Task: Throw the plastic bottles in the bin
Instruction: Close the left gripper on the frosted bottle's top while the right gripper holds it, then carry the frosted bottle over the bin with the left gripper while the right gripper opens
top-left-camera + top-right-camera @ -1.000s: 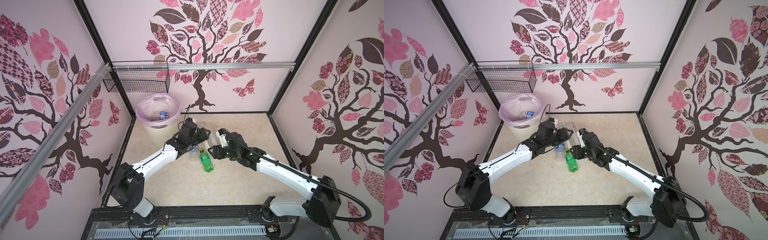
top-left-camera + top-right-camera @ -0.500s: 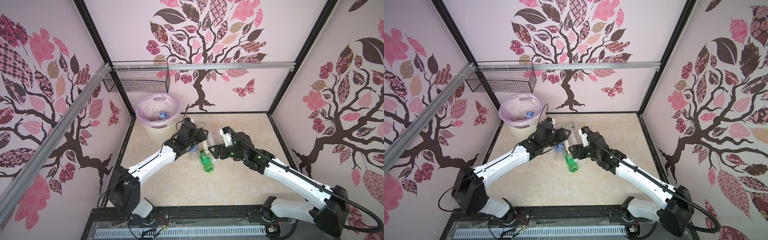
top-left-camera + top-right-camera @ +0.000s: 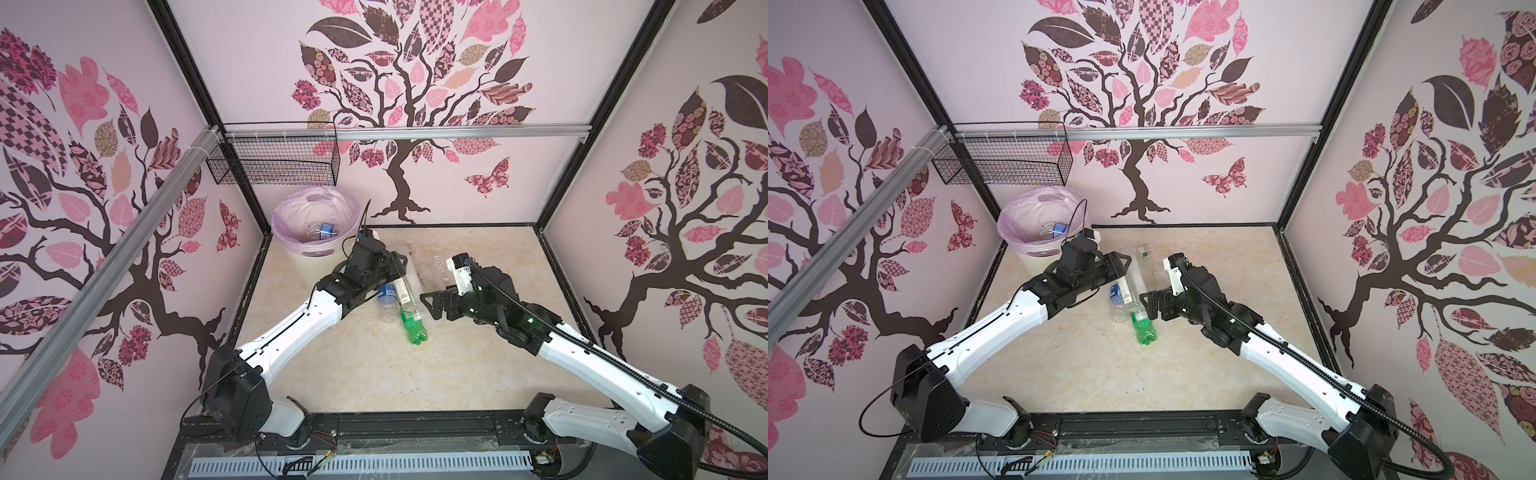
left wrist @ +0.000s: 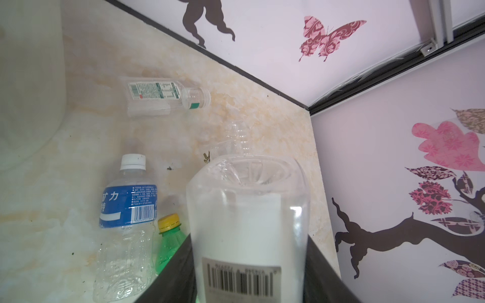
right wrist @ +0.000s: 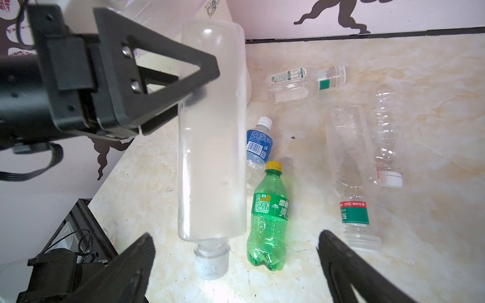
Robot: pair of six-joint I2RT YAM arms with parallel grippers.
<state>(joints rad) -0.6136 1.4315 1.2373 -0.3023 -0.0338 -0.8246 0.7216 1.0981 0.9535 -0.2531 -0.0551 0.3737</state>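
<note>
On the marbled tabletop [image 3: 374, 365], five plastic bottles lie loose: one green bottle [image 5: 270, 215], one blue-labelled bottle [image 5: 258, 145] and three clear bottles [image 5: 351, 178]. A sixth, the frosted bottle [image 5: 212, 136], is pinched in the left gripper [image 3: 399, 269]. The right gripper [image 3: 431, 306] holds nothing, its jaws spread wide beside the frosted bottle's cap. One binned bottle [image 3: 322, 230] shows inside the bin [image 3: 305, 266] in the back-left corner.

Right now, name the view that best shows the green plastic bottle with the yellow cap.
Right wrist view: the green plastic bottle with the yellow cap lies whole and close, label legible. Left wrist view: only its cap and shoulder show, the rest is hidden. Both top views show it small and far.
</note>
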